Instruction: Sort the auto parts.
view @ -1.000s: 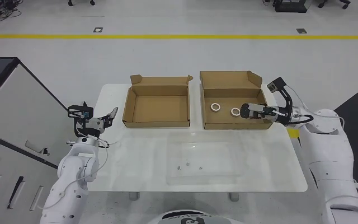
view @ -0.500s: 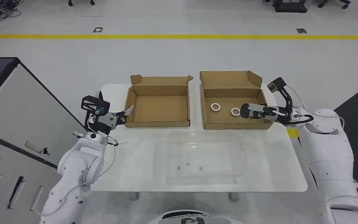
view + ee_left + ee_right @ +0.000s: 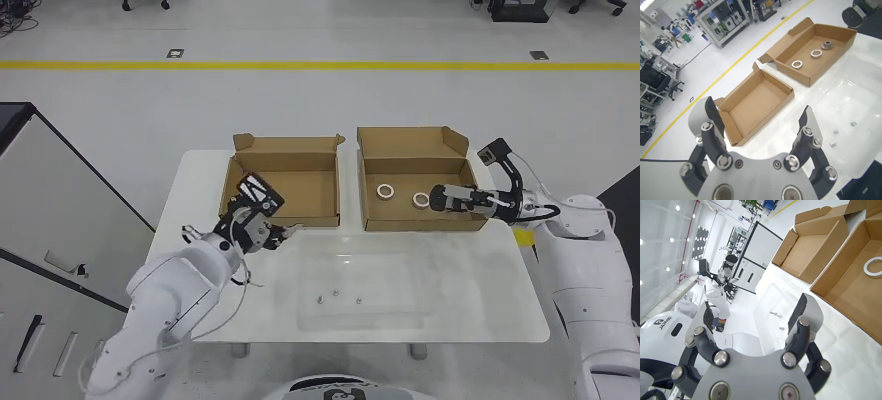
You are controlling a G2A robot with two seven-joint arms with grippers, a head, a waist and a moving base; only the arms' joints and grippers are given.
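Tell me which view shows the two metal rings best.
The left wrist view: both rings lie whole in the box. The top view has them small; the right wrist view cuts one at its edge.

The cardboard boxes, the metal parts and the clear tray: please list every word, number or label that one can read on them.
There is no readable text on these things.
empty cardboard box: plain brown, no print.
second cardboard box: plain brown, no print.
ring, cone-shaped part, bolts: no marks visible; any engraving is too small to tell.
clear tray: no label.
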